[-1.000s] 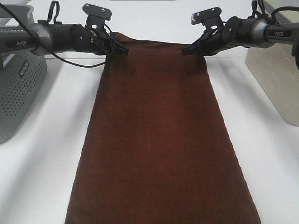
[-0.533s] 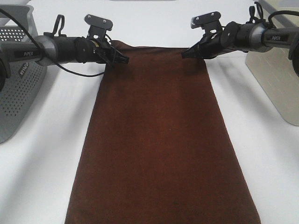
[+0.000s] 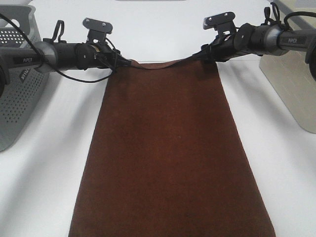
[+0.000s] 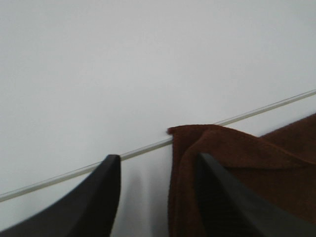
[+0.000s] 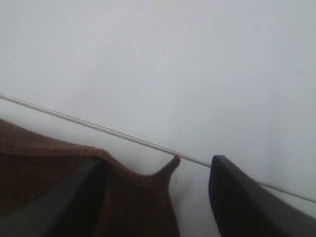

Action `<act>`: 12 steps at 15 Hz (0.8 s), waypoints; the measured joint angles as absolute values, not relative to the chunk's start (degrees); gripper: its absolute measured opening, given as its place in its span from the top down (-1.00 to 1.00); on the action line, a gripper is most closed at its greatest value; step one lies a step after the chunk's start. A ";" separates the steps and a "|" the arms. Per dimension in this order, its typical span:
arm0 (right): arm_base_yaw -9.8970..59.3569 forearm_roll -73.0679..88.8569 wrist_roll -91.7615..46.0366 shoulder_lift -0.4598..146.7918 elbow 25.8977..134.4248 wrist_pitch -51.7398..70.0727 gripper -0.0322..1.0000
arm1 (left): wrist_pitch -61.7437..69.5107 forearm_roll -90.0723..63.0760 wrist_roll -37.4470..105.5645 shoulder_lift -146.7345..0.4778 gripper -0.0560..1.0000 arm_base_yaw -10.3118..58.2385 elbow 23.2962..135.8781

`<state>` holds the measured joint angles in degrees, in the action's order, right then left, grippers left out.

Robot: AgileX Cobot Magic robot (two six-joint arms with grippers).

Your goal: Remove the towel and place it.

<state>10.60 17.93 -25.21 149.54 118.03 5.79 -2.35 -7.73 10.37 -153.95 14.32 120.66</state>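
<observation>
A long dark brown towel (image 3: 170,158) lies flat down the middle of a white table (image 3: 54,168). The left gripper (image 3: 124,63) and right gripper (image 3: 197,55) sit at its far corners, jaws apart in both wrist views. A grey perforated basket (image 3: 17,94) stands left, a beige bin (image 3: 291,79) right. "PIPER" marks both arms.

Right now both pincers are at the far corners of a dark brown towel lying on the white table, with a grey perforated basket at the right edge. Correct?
Nearly. The grey perforated basket sits at the left edge, as the exterior high view shows. The rest holds: left pincer and right pincer at the far corners of the towel.
</observation>
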 joint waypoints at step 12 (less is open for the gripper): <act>10.60 17.59 -25.10 149.48 118.03 3.27 -0.29 | -3.72 -7.73 7.96 -154.30 -0.37 13.58 120.66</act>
<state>10.60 17.59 -25.10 149.48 118.03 3.27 -3.72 -7.73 7.96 -154.30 13.58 120.66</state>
